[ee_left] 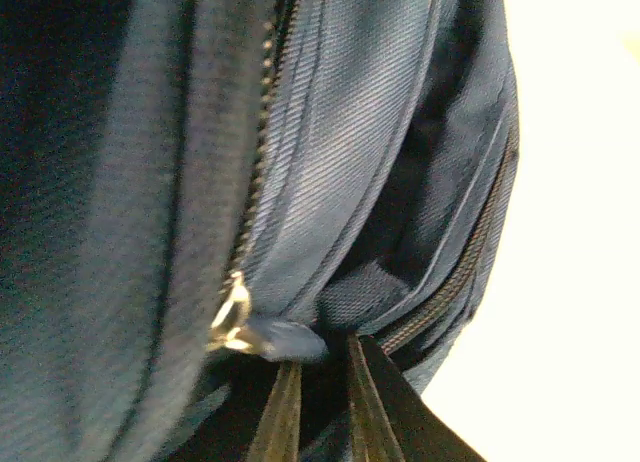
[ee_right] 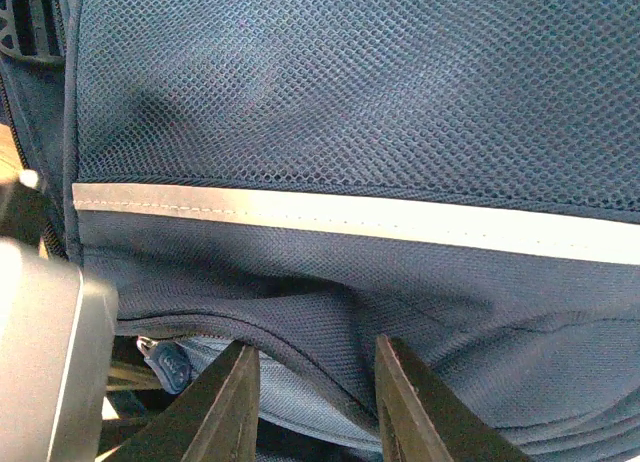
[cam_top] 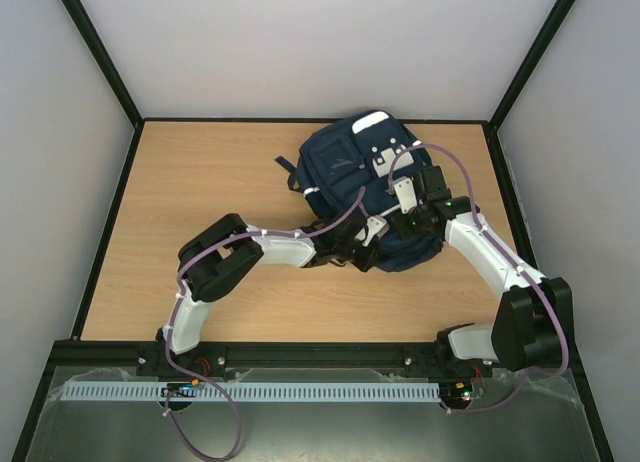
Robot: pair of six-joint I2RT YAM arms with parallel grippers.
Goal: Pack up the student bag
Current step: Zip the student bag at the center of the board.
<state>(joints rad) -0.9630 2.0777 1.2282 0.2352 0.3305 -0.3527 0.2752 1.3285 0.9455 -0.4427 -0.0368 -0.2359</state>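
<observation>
Top external, student bag (cam_top: 340, 172), navy fabric, grey-patched, white-striped

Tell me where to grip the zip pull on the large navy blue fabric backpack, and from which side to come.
Pinch the small blue fabric pull tab hanging from the silver metal zip slider, across its flat faces. Come from the right of the left wrist view, across the zip teeth: the tab sticks out that way, clear of the folds of the backpack.
</observation>
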